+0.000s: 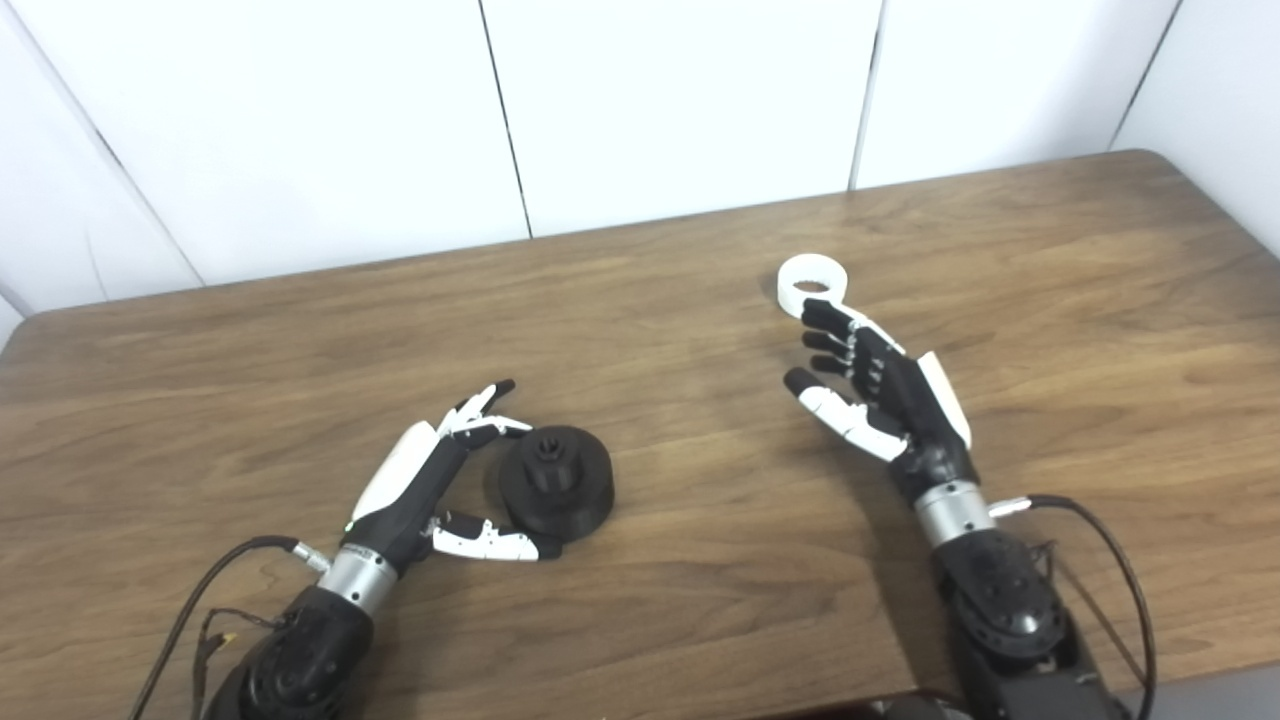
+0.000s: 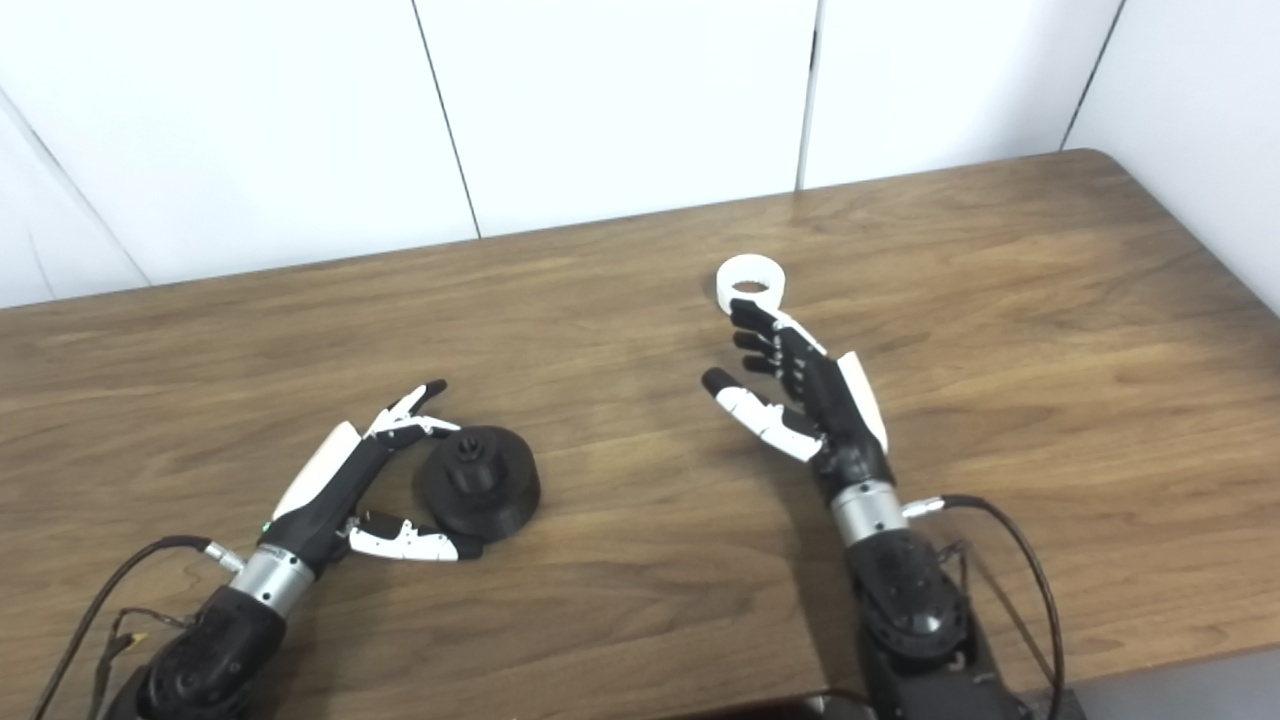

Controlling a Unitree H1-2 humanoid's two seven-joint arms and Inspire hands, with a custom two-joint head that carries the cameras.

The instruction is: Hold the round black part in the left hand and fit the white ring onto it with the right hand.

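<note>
White panelled wall [image 1: 650,100] behind a brown wood-grain table [image 1: 650,600]. Left hand [image 1: 430,480] open, fingers spread around the black part [image 1: 555,480] lying on the table, not gripping. Right hand [image 1: 880,390] open, empty, fingertips at the white ring [image 1: 812,285] on the table.

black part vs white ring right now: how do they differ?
Colour: the black part is dark, the white ring is white. Shape: the black part is a wide disc with a raised hub in the middle; the white ring is smaller and hollow. Place: the black part lies between the open left hand's fingers and thumb; the white ring lies past the open right hand's fingertips. Both rest flat on the table, unheld.
</note>
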